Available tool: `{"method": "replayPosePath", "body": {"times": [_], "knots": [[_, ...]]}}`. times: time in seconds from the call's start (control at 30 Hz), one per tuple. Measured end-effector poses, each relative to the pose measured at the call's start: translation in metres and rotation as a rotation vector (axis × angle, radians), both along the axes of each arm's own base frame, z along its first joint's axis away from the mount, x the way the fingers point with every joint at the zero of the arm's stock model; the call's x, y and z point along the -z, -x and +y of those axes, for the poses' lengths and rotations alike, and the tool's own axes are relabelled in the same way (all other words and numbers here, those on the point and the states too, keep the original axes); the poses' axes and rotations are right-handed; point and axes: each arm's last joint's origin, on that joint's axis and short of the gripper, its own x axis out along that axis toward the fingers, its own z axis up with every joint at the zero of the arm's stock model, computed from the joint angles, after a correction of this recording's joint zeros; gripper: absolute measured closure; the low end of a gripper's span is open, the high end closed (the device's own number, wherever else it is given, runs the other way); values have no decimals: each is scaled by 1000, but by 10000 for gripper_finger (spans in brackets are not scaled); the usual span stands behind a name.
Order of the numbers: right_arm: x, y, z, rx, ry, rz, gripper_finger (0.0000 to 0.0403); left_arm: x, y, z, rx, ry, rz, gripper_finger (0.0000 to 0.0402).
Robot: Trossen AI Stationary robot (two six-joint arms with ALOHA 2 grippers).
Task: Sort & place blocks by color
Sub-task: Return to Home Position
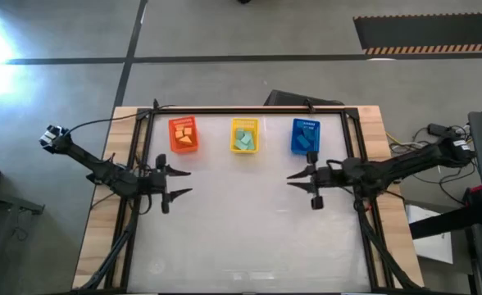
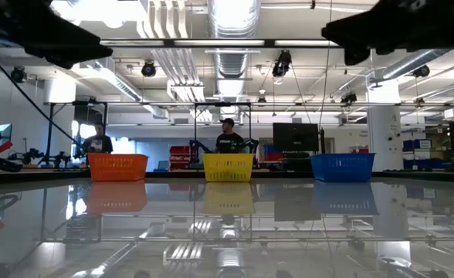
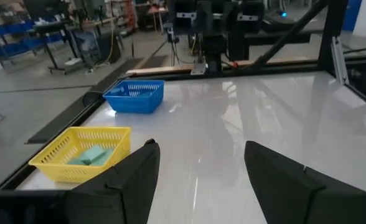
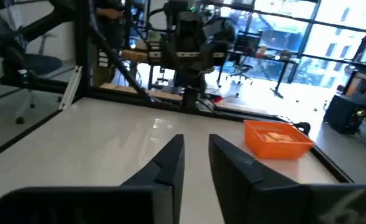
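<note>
we see the left gripper (image 1: 190, 182) hanging over the left side of the table (image 1: 241, 238), on the near side of the orange bin (image 1: 171, 136). its jaws are spread wide and hold nothing. the right gripper (image 1: 289, 180) hangs opposite, on the near side of the blue bin (image 1: 293, 138). its fingers (image 4: 164, 168) are only a narrow gap apart, with nothing between them. the two grippers point toward each other, well apart. the three bins stand in a row along the far edge, with the yellow bin (image 1: 233, 137) between the other two. the orange blocks (image 1: 185, 136) lie in the orange bin, the teal blocks (image 1: 243, 138) in the yellow bin and the blue blocks (image 1: 307, 142) in the blue bin.
</note>
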Motion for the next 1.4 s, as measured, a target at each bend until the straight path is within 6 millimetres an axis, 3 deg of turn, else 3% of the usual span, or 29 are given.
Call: {"method": "replayPosePath", "body": {"times": [0.27,0.53,0.77,1.17,1.33,1.4], "knots": [[14,30,-20,97,-55,-48,381,21,18,10,2,30,-79,211],[21,45,-28,148,-47,-79,394,31,34,21,-77,108,-214,313],[11,58,-34,181,-37,-111,394,44,34,25,-199,120,-239,394],[6,86,-32,149,-8,-176,394,47,34,25,-198,104,-221,401],[9,96,-31,135,-5,-176,394,47,34,25,-199,106,-221,401],[20,94,-30,105,3,-129,394,48,34,25,-198,103,-217,401]]}}
